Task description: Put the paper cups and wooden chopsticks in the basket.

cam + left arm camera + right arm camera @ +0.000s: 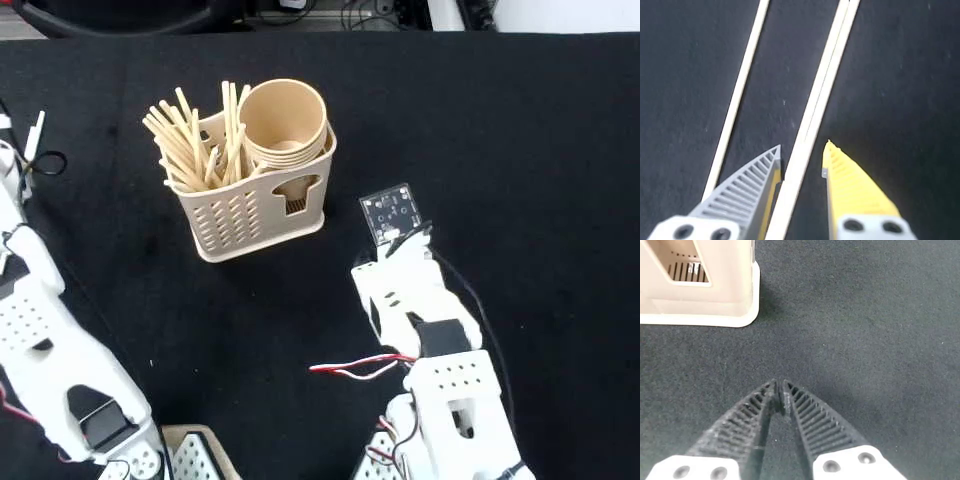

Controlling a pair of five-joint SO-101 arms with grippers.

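The beige slotted basket (250,215) stands upright on the black table, with several wooden chopsticks (190,145) in one compartment and stacked paper cups (283,122) in the other. At the table's far left edge lie loose chopsticks (37,130). My left gripper (803,146) is open just above the cloth, with a pair of chopsticks (827,65) lying between its fingers and a single chopstick (742,80) just outside the grey finger. My right gripper (779,386) is shut and holds nothing. It hovers low over the cloth, a short way from the basket's corner (715,295).
The right arm (410,290) stretches from the front edge toward the basket's right side. The left arm (40,330) runs along the left edge. Red and white wires (350,368) hang by the right arm. A beige object (195,450) sits at the front edge.
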